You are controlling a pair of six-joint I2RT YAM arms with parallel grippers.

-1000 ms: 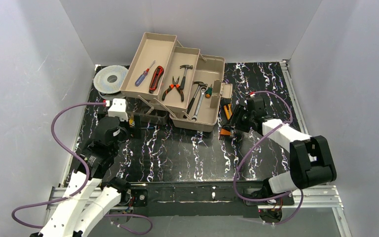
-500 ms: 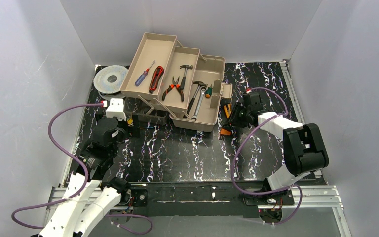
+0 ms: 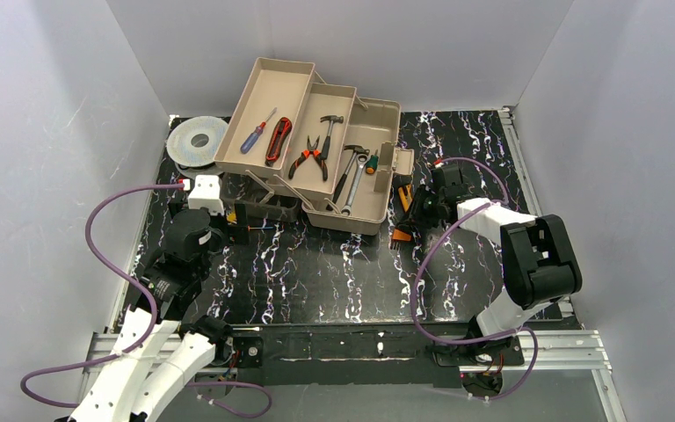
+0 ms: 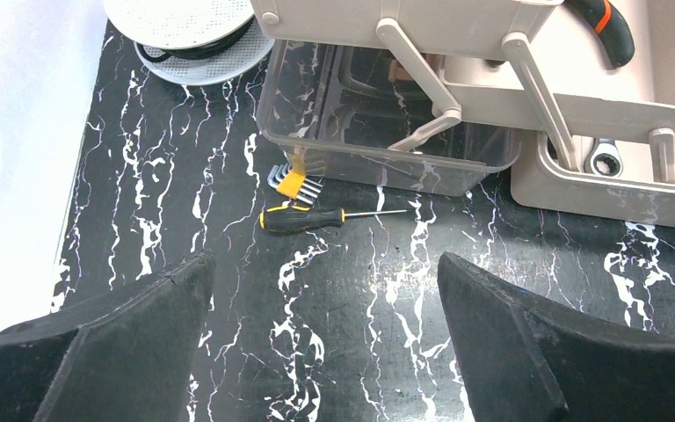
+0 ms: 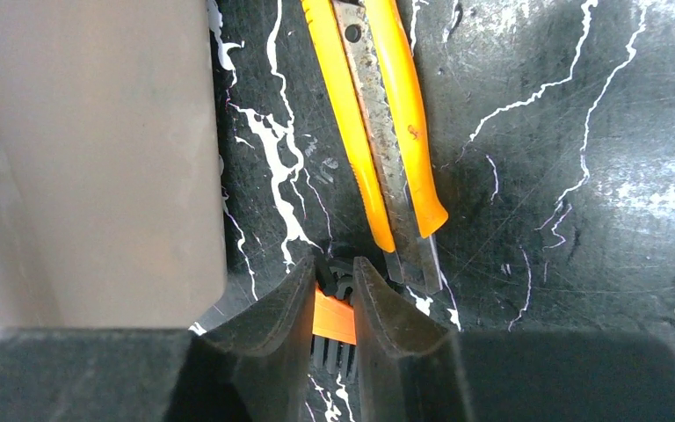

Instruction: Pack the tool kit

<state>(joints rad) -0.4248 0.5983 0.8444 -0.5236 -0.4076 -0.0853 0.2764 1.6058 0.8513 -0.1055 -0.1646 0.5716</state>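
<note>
Toolbox [image 3: 352, 221] stands open; we note the right gripper [image 5: 334, 272] with fingers clamped on the orange hex-key set [image 5: 334, 321] just beside it, and the left gripper [image 4: 325, 264] with fingers spread wide, holding nothing.

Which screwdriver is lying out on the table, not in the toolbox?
The black-and-yellow screwdriver, lying beside the yellow hex-key set. The blue-handled screwdriver lies inside the top tray.
</note>
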